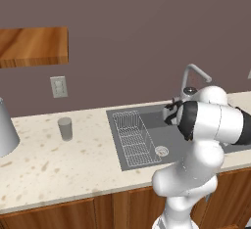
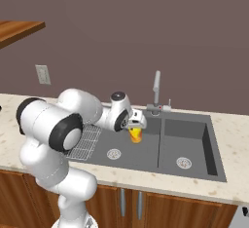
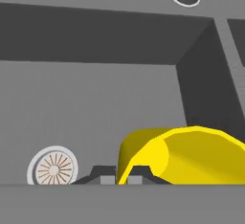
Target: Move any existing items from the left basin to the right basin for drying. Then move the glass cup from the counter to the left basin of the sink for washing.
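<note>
- Pincer [image 2: 136, 126] hangs over the left basin [image 2: 141, 151], near its back wall, pinching the yellow cup by its rim; cup hangs below the hand, clear of the basin floor as far as the right base view tells.
- Hand view: yellow cup body [image 3: 191, 153] fills the lower right, fingertips [image 3: 103, 173] dark at the bottom astride its rim; how deep the grip sits, cannot tell.
- Left basin drain [image 3: 53, 169] lies below and to one side of the yellow cup; wire rack [image 1: 133, 137] covers the basin's far-left part, away from the yellow cup.
- Divider wall [image 2: 160, 142] stands between yellow cup and right basin [image 2: 187, 146]; right basin has only its drain [image 2: 183, 162].
- Judgement: first step half done, yellow cup lifted but not yet across.
- Risk: yellow cup carried too low clips the divider, gets knocked out of the pinch and drops back in the left basin.
- Risk: grip looks off-centre on a round body; a fast swing could let it rotate or slip.
- Risk: faucet [image 2: 156, 93] stands at the sink's back edge just by the divider; a path hugging the back wall could hit it with hand or yellow cup.
- Glass cup [image 1: 65, 128] stands upright on the worktop [image 1: 59, 169], well left of the sink's left edge, untouched; second step not begun.
- Grey cone [image 1: 5, 130] at the worktop's far left edge, beyond the cup; could be grazed by a wide reach.
</note>
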Robot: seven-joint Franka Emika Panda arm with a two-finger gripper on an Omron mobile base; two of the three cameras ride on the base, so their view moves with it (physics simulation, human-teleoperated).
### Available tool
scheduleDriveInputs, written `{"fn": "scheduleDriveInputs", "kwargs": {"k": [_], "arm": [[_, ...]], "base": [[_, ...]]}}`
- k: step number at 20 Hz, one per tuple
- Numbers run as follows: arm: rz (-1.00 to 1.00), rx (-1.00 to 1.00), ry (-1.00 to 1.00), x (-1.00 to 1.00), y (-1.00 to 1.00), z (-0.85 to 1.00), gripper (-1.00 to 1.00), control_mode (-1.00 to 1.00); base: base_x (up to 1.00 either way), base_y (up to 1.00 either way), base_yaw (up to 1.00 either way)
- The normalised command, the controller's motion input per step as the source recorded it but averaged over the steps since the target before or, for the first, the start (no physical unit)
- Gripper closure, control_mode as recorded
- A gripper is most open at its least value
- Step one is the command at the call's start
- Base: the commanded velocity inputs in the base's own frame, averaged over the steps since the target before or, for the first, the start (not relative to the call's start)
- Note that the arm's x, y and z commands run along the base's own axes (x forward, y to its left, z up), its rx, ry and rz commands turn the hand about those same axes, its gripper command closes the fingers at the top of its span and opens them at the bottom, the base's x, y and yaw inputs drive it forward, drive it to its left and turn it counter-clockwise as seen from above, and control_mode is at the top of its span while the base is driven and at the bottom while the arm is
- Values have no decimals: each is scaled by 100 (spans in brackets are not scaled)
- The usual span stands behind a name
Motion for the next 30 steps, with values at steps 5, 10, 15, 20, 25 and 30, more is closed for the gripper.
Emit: {"fn": "scheduleDriveInputs", "kwargs": {"k": [5, 10, 15, 20, 25, 30], "arm": [[-7, 0, 0, -3, -23, 44, 100, -100], [-7, 0, 0, 0, -28, 41, 100, -100], [-6, 0, 0, 0, -30, 37, 100, -100], [-7, 0, 0, -9, -31, 22, 100, -100], [-8, 0, 0, -22, -34, 8, 100, -100], [-7, 0, 0, -18, -37, 4, 100, -100]], "base": [[0, 0, 0], [0, 0, 0], [0, 0, 0], [0, 0, 0], [0, 0, 0], [0, 0, 0]]}}
